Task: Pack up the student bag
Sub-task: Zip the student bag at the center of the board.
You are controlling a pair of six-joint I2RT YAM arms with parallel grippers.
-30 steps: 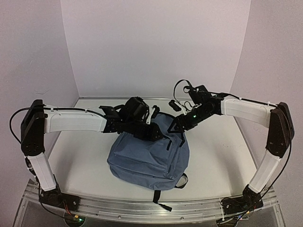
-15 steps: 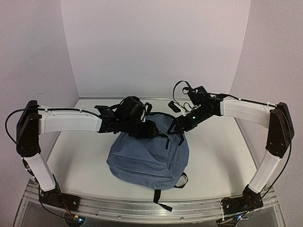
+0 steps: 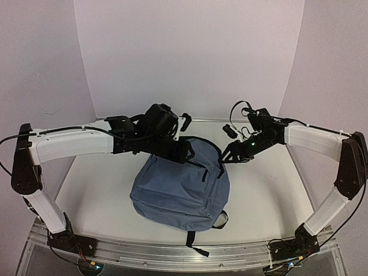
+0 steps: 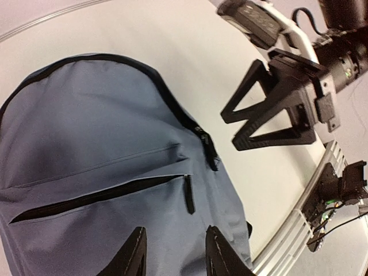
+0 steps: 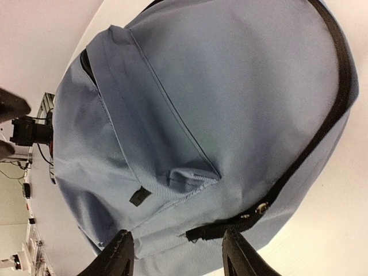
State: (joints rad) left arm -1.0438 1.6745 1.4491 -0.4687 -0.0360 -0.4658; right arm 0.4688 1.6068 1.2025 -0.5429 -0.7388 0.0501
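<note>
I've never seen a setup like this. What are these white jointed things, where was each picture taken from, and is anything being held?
Those are robots: a left arm and a right arm, bolted at the near edge of a white table. The wide picture comes from a fixed camera above and behind them. The other two come from a camera on each wrist. On the table lies a soft blue-grey fabric backpack with black zippers. The left fingers and the right fingers stand apart over it, holding nothing.
</note>
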